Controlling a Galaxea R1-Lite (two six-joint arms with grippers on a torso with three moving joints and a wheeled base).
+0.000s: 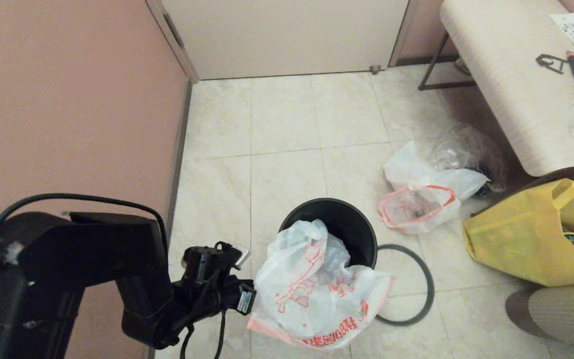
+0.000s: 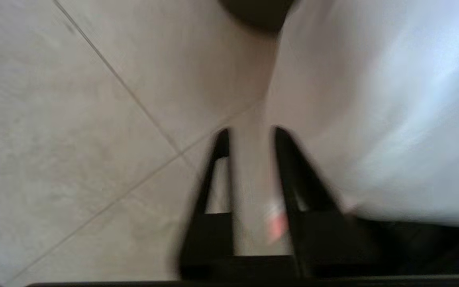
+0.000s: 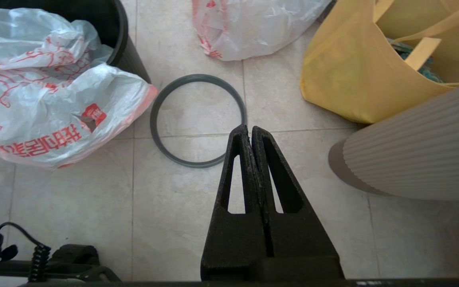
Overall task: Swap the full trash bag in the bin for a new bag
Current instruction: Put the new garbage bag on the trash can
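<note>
The black bin (image 1: 354, 229) stands on the tiled floor. The new bag (image 1: 317, 294), white with a red cartoon, hangs over the bin's near rim and spreads onto the floor. The bin's grey ring (image 1: 429, 279) lies flat to its right. The full trash bag (image 1: 416, 204) lies on the floor further right. My left gripper (image 2: 249, 131) is open at the new bag's (image 2: 393, 119) left side, and a pink-orange scrap of its edge shows low between the fingers. My right gripper (image 3: 250, 127) is shut on nothing above the floor, by the ring (image 3: 155, 119).
A yellow fabric tote (image 1: 521, 239) stands at the right, under a pale table (image 1: 506, 89). A clear bag (image 1: 466, 147) lies behind the full one. A ribbed pedestal is at the near right. A pink wall (image 1: 68, 99) runs along the left.
</note>
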